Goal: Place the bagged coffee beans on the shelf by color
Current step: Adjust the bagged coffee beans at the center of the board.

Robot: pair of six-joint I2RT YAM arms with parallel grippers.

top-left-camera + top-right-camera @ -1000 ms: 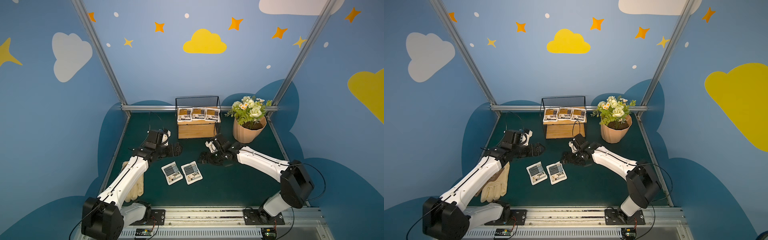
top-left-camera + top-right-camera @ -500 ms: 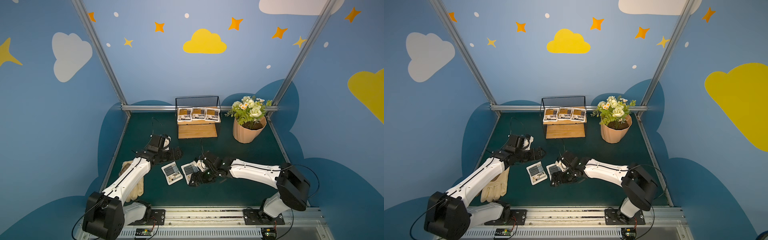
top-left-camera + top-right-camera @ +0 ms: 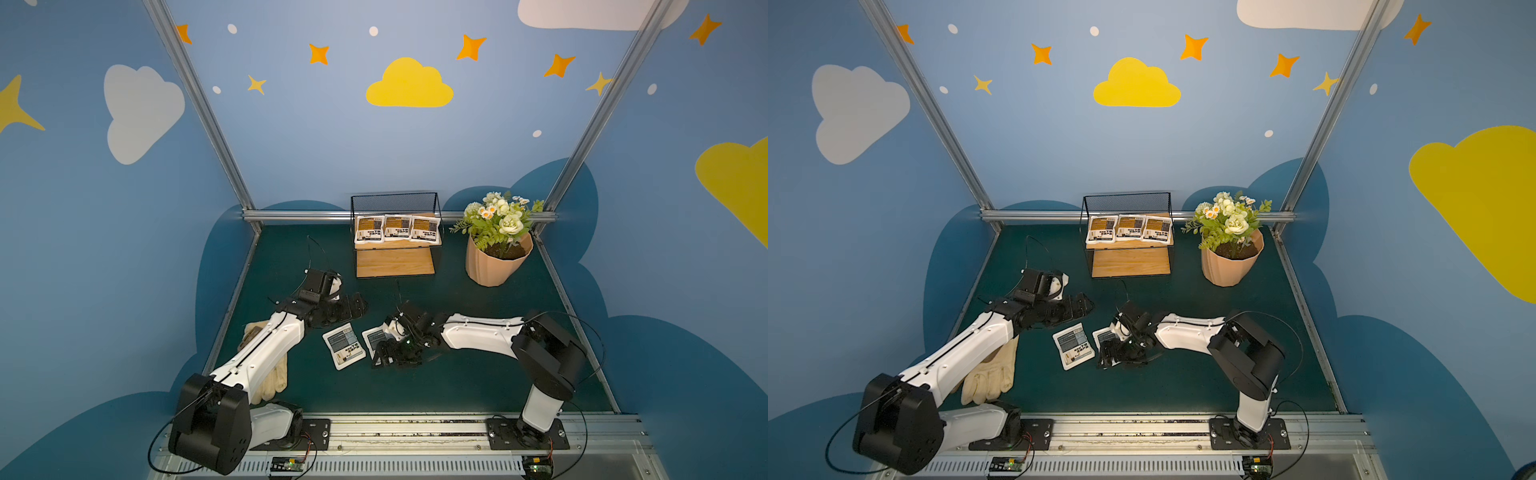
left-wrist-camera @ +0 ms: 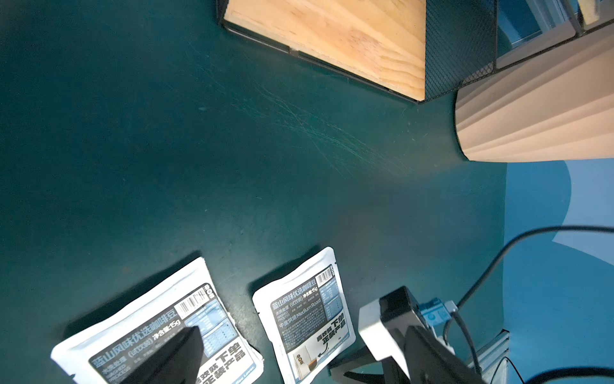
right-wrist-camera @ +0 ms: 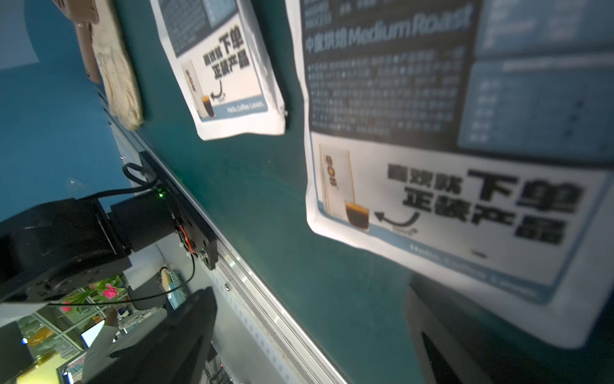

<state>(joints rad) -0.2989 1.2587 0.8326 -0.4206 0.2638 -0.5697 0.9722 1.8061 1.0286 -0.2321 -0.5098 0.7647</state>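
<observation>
Blue walls (image 3: 291,145) painted with clouds and stars close in a dark green mat (image 3: 478,374).

In both top views we see the shelf (image 3: 395,203) at the back of the mat. Three orange-brown pouches (image 3: 397,227) sit side by side on its upper step, and its lower board (image 3: 395,262) is bare. A flower pot (image 3: 494,266) stands beside it, and cream gloves (image 3: 272,380) lie partly under the left arm. Mid-mat, the left grey-blue pouch (image 3: 344,345) lies flat just beside the right grey-blue pouch (image 3: 373,338). The left gripper (image 3: 353,305) hangs just behind the former. The right gripper (image 3: 395,357) covers the front part of the latter.

In the left wrist view, we find the left gripper (image 4: 304,352) spread wide and holding nothing. One of its fingers (image 4: 172,359) overlaps the left grey-blue pouch (image 4: 149,319); whether it touches, we cannot tell.

In the right wrist view, the right gripper (image 5: 310,332) also stands wide apart and empty. The right grey-blue pouch (image 5: 448,149) fills the view just ahead of its fingers (image 5: 179,335).
</observation>
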